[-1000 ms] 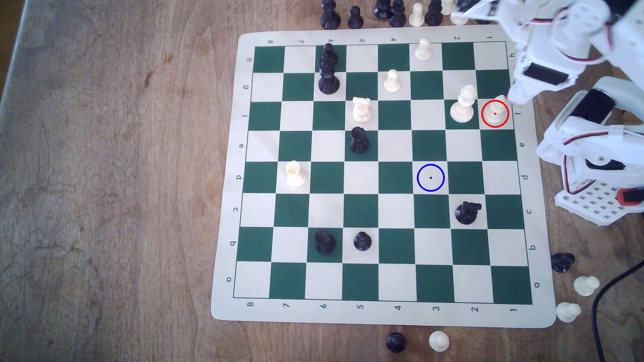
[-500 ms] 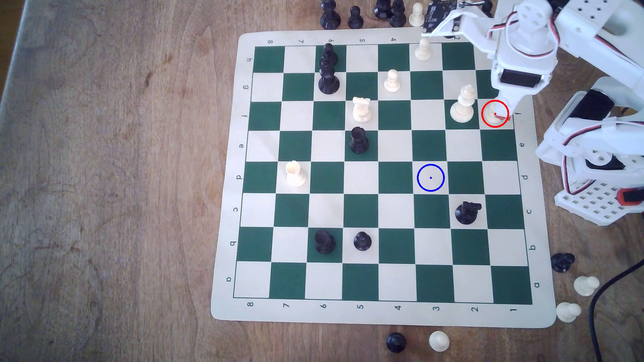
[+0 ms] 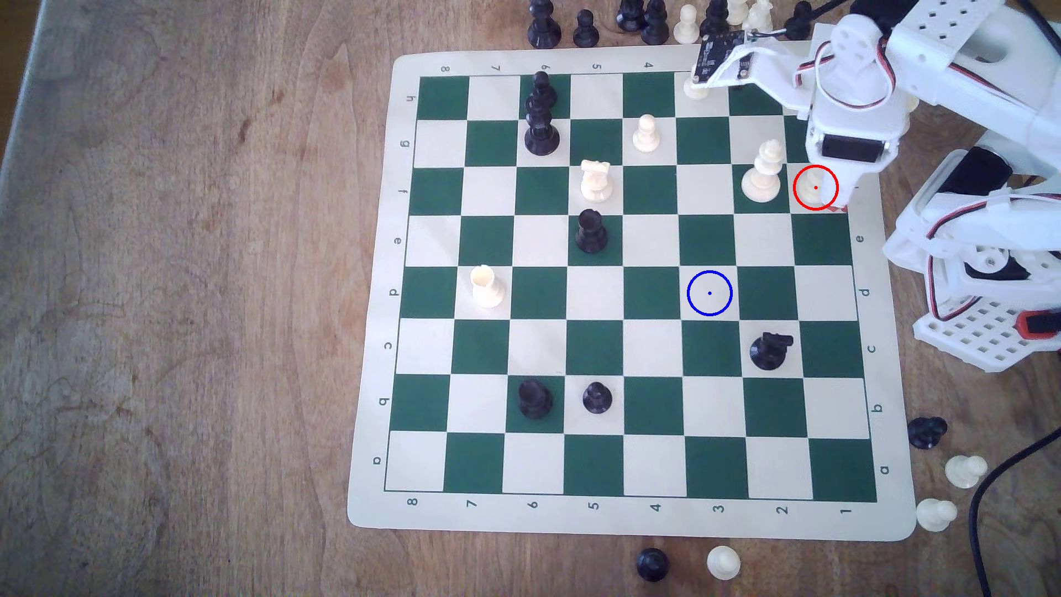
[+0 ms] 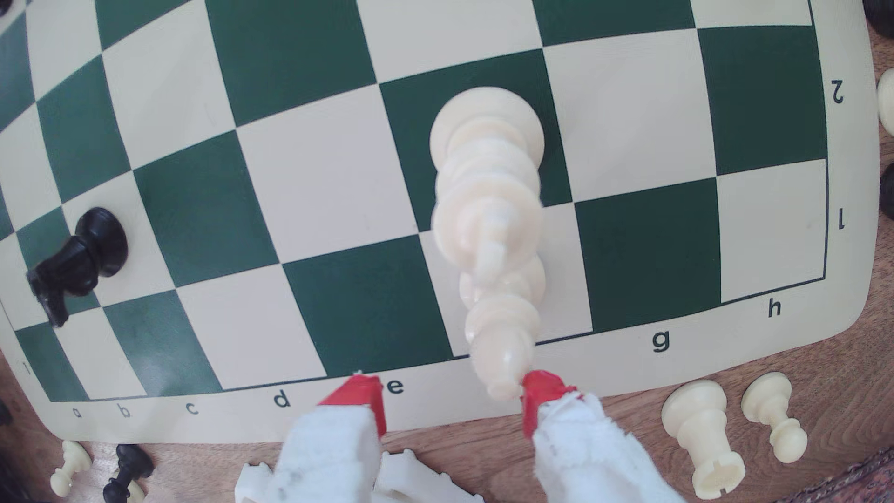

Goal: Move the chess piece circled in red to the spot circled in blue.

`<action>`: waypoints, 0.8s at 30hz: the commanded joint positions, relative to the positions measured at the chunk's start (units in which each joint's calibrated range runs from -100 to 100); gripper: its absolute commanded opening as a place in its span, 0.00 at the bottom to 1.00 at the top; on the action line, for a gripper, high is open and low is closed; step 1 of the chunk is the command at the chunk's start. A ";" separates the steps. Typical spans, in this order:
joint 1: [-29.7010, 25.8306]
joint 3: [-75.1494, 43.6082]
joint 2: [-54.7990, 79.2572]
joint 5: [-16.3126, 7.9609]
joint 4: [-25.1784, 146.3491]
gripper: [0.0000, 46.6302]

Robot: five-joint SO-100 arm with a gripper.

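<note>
My gripper [image 4: 452, 399] hangs wide apart over the board's edge row, gripping nothing, its red-tipped fingers [image 4: 358, 394] spread with a clear gap between them. The chess piece [image 4: 503, 333] stands upright on its cream square inside the red ring [image 3: 815, 187], at the exterior view's right edge of the board, its long axis vertical. In the wrist view its pointed tip sits just against my one red pad and well off from the other, so it lies off-centre in my opening. The taller crowned piece [image 3: 762, 172] stands on the next square, close by. The spot [image 3: 709, 293], ringed in blue, lies bare and well apart toward the board's middle.
</note>
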 commanded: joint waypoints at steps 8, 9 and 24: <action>0.16 0.68 0.26 0.29 -4.23 0.32; 0.16 0.78 0.26 0.29 -4.23 0.32; -0.23 1.86 1.28 0.34 -5.54 0.03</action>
